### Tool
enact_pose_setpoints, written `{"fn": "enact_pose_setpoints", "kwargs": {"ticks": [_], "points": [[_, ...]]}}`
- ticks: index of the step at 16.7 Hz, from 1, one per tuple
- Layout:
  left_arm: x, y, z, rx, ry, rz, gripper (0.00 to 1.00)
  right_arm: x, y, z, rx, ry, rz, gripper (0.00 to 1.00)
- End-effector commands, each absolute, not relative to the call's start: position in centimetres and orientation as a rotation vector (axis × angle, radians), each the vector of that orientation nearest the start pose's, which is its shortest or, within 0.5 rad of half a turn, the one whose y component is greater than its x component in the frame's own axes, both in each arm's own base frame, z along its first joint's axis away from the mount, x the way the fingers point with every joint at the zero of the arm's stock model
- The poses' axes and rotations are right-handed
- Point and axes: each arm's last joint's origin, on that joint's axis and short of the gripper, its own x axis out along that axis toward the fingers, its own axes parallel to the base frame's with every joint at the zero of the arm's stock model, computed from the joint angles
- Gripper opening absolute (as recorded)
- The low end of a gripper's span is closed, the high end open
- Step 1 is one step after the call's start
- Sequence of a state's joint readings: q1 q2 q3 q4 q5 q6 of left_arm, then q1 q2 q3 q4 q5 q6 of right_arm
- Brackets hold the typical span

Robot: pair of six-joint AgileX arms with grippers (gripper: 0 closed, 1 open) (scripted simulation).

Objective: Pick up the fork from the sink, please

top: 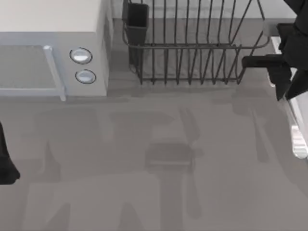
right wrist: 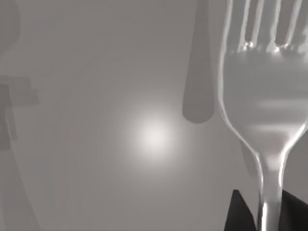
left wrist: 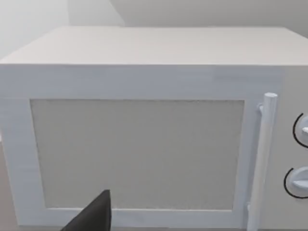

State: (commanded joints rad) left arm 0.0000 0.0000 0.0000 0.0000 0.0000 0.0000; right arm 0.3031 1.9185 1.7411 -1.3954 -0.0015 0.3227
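R gripper sits at the table's far right edge in the top view, just beside the right end of the dark wire dish rack, dark arm body reaching in from the upper right corner. In the right wrist view the fork is right up close: tines up at the frame edge, shiny silver bowl narrowing to a thin neck that runs down between the two dark fingertips, one on each side of the neck, nearly closed on it, so R gripper has the fork pinched at the neck. Behind the fork is a plain pale grey surface w/ a bright glare spot and a soft shadow of the utensil; can't tell whether that is the sink floor or the table. In the top view a slim silver piece shows along the right edge below the gripper, w/ a wider rounded end, prob the fork's handle. L arm is parked at the left edge of the table, well apart from the work. L wrist view faces the white microwave front: door window, upright handle bar, two knobs at the edge, and one dark fingertip low in frame; can't tell L gripper's opening from that.
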Motion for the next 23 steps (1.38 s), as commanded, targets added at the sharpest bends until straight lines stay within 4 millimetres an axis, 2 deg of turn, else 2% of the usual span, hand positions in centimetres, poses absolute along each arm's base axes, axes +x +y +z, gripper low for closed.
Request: {"fn": "enact_pose_setpoints", "kwargs": {"ticks": [2, 9, 11, 14, 23], "points": [[10.6, -0.1, 16.0, 0.0, 0.0, 0.0, 1.0, 35.1, 11.4, 24.9, 0.011, 1.577, -0.01, 0.0], [10.6, -0.1, 16.0, 0.0, 0.0, 0.0, 1.0, 34.9, 11.5, 16.8, 0.01, 1.566, -0.007, 0.0], [10.6, -0.1, 16.0, 0.0, 0.0, 0.0, 1.0, 34.8, 11.5, 16.0, 0.008, 1.571, -0.008, 0.0], [10.6, -0.1, 16.0, 0.0, 0.0, 0.0, 1.0, 34.8, 11.5, 16.0, 0.008, 1.571, -0.008, 0.0], [10.6, -0.1, 16.0, 0.0, 0.0, 0.0, 1.0, 34.8, 11.5, 16.0, 0.008, 1.571, -0.008, 0.68]]}}
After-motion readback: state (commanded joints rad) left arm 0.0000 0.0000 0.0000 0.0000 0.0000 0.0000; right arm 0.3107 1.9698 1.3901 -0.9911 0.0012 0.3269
